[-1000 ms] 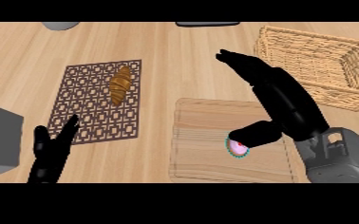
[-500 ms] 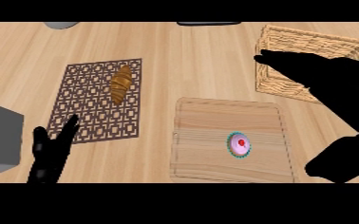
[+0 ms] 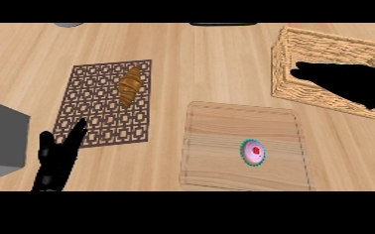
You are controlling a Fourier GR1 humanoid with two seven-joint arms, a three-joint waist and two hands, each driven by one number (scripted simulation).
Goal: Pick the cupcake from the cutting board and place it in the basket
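One cupcake (image 3: 253, 153) is left on the cutting board (image 3: 219, 129); the right hand (image 3: 344, 82), fingers unclear, is now moved over the basket (image 3: 289, 74), empty. The left hand (image 3: 58, 158) is rested, spread.

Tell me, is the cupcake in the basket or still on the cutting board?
On the board. The cupcake sits on the cutting board, apart from the basket. The right hand shows over the basket.

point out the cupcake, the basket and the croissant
cupcake (image 3: 253, 152), head view, on its red top
basket (image 3: 282, 77), head view, on its woven left wall
croissant (image 3: 130, 85), head view, on its middle
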